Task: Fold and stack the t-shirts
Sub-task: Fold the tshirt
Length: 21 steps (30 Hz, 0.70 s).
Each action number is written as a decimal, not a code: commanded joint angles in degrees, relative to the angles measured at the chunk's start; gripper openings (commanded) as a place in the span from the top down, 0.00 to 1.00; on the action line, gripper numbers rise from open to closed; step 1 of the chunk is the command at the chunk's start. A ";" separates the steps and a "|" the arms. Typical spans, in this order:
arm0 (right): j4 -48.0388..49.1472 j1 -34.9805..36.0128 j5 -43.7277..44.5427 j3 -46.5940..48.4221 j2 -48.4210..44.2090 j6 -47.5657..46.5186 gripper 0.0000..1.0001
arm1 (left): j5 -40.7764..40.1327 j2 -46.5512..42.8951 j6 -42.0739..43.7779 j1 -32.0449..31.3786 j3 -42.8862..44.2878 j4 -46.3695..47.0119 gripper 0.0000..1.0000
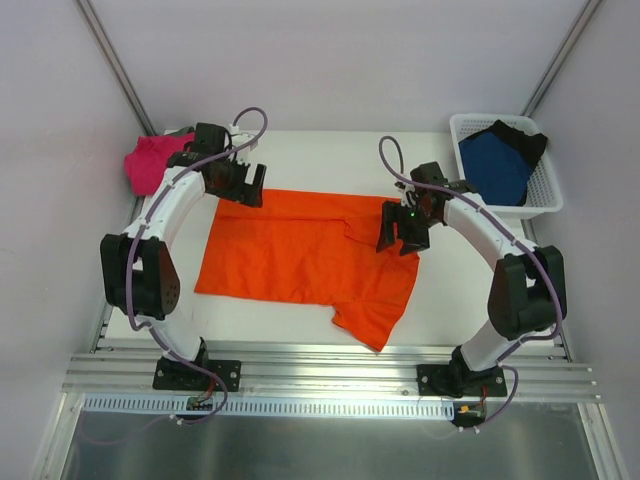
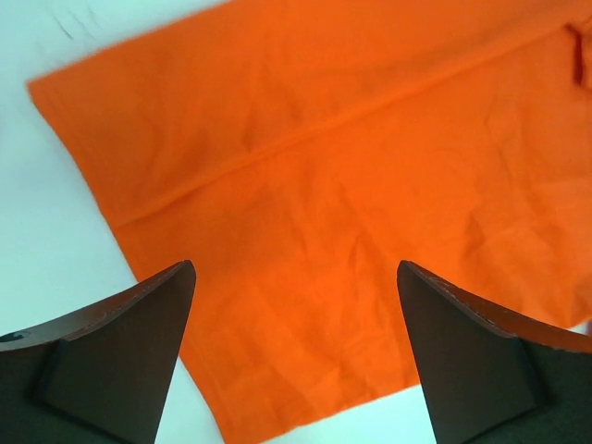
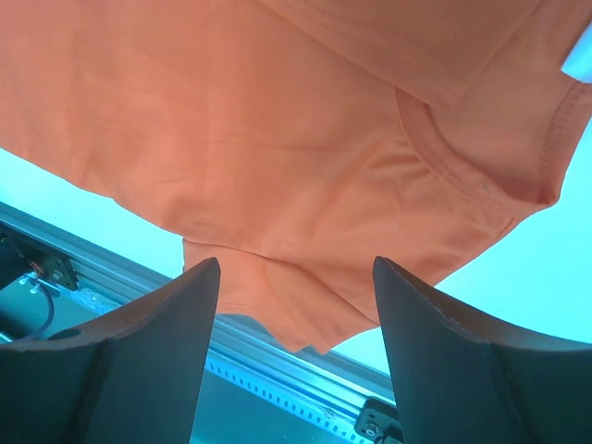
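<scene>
Closest up, the left gripper [image 2: 296, 268] has its two dark fingers spread wide with nothing between them, just hanging over the orange t-shirt [image 2: 351, 185]. Its wrist view shows the cloth lying flat on the white table [image 2: 55, 231], with a long straight crease running across it.

From the top camera the orange t-shirt sits mid-table, mostly spread out, with one sleeve poking out toward 5 o'clock. The left gripper is at the shirt's 11 o'clock corner. The right gripper [image 1: 398, 238] is over its 3 o'clock edge, right by the collar.

That right one is parted too, with nothing pinched. Its own camera looks down past the fingers onto the collar and the sleeve. The tips don't touch the fabric.

Pink t-shirt [image 1: 152, 160] is bunched up at the table's 10 o'clock corner. The white mesh basket [image 1: 545, 190] sits at 2 o'clock with the dark blue t-shirt [image 1: 495, 165] inside and the black t-shirt [image 1: 525, 135] tucked behind it.
</scene>
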 commanded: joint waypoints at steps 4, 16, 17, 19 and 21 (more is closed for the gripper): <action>1.20 -1.45 -3.78 4.82 2.06 4.29 0.29 | 6.22 6.10 -3.90 -1.28 4.52 -11.26 0.10; 4.46 -2.60 -4.05 14.06 17.52 6.93 0.29 | 9.91 16.74 -8.31 -1.20 8.83 -13.12 0.12; 4.46 -2.68 -4.31 14.23 18.23 7.28 0.29 | 9.91 17.52 -8.31 -1.20 9.01 -13.12 0.12; 4.72 -3.04 -4.49 14.23 20.08 7.90 0.29 | 9.91 18.23 -8.39 -1.20 9.18 -13.21 0.12; 4.90 -3.30 -4.75 14.32 21.13 7.99 0.29 | 9.83 19.72 -8.74 -1.11 9.80 -13.29 0.12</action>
